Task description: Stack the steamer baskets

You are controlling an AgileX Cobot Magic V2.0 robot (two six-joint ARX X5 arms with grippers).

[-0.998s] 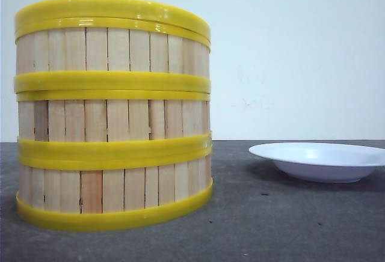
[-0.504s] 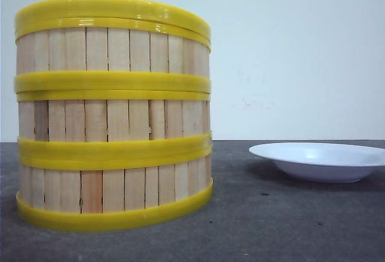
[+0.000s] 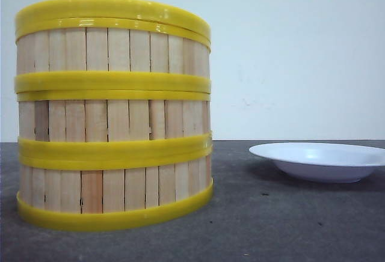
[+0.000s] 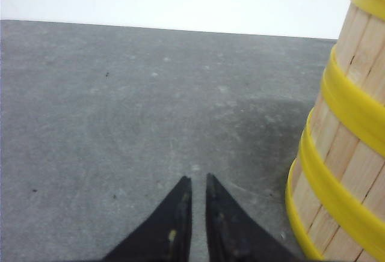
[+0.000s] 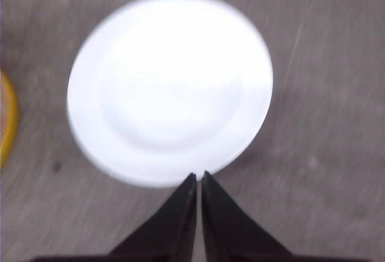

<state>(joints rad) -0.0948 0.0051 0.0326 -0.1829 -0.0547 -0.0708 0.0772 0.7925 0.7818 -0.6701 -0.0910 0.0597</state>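
Observation:
Three steamer baskets (image 3: 113,118) of pale wooden slats and yellow rings stand stacked one on another at the left of the front view, filling most of its height. Part of the stack's side (image 4: 343,154) shows in the left wrist view. My left gripper (image 4: 195,179) hovers over bare table beside the stack, its black fingers nearly together with nothing between them. My right gripper (image 5: 199,175) is shut and empty, its tips just at the near rim of a white plate. Neither gripper shows in the front view.
A shallow white plate (image 3: 319,161) lies on the dark grey table (image 3: 271,226) to the right of the stack; the plate (image 5: 169,85) appears blurred in the right wrist view. A sliver of yellow ring (image 5: 6,118) shows at that view's edge. A white wall stands behind.

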